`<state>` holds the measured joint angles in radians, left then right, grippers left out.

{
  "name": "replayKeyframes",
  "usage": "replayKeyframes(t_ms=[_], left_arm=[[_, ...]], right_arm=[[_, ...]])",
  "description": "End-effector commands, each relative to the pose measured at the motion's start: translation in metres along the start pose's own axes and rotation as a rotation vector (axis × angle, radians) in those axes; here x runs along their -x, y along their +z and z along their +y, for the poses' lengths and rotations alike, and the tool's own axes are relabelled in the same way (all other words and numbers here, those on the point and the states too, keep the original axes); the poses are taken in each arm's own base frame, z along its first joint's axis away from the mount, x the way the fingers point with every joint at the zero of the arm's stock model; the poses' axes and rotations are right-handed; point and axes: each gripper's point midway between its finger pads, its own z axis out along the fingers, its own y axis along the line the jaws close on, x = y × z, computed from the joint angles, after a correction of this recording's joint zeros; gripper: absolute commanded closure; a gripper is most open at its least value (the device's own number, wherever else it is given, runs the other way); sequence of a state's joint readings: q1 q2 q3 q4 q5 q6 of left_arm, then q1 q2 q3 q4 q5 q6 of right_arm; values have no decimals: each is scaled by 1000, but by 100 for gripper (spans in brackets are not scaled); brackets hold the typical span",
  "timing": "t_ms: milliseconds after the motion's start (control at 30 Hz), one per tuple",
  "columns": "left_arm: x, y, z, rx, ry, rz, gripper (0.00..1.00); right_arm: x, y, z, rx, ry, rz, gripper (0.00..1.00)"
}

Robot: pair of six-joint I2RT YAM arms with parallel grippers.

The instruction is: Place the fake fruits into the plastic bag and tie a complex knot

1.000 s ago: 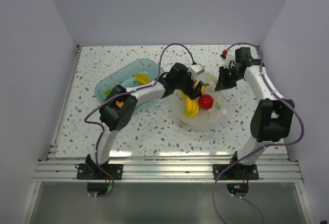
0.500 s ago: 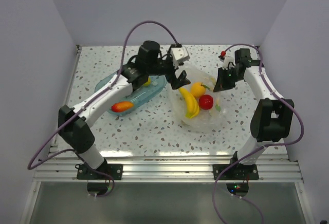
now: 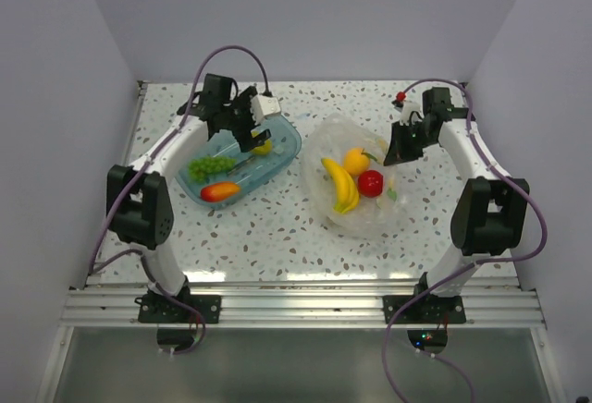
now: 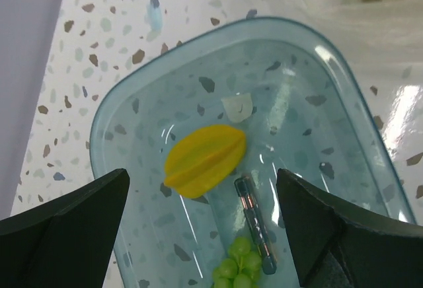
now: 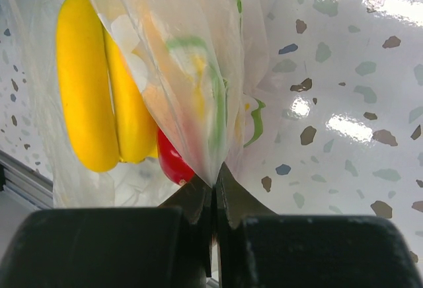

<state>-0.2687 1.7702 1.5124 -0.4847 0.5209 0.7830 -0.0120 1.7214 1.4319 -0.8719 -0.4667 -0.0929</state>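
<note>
Pinching right gripper point(image 5: 214, 177): jaws closed tight on a fold of the plastic bag's point(image 3: 357, 214) rim, on the bag's right side.
Left gripper point(image 4: 201, 185): jaws wide apart, hovering over the far end of the teal tray point(image 3: 292, 148), touching no fruit.
Plastic bag: lies open on the table point(image 3: 277, 237), right of the tray and apart from it.
In bag: banana bunch point(image 3: 339, 184), red apple point(image 3: 371, 182), orange point(image 3: 355, 160), packed together.
In tray: grape cluster point(image 3: 211, 165), orange-red piece point(image 3: 219, 190), yellow star-shaped piece point(image 4: 203, 160) right under the left jaws.
Edges: the tray sits angled, with its left rim near the table's left edge.
Room: bare table shows between tray and bag and along the near edge.
</note>
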Motion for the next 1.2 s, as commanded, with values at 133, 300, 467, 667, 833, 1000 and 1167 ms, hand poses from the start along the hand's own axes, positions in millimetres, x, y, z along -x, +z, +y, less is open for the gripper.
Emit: replayKeyframes(t_ms=[133, 300, 467, 667, 833, 1000, 1167], left_arm=[[-37, 24, 7, -67, 202, 89, 2], [-59, 34, 0, -123, 277, 141, 1], [-81, 42, -7, -166, 323, 189, 0], [-104, 54, -3, -152, 343, 248, 1], [-117, 65, -4, -175, 377, 268, 6], [-116, 73, -2, -153, 413, 258, 13], [-104, 75, 4, -112, 436, 232, 48]], right_arm=[[-3, -3, 1, 2, -95, -14, 100], [-7, 5, 15, 36, -193, -4, 100], [-2, 15, 19, -5, -289, -3, 100], [8, 22, 22, -7, -297, 10, 100], [11, 22, 24, -5, -294, 10, 100], [8, 23, 26, -2, -289, 17, 100], [11, 22, 28, -1, -294, 17, 100]])
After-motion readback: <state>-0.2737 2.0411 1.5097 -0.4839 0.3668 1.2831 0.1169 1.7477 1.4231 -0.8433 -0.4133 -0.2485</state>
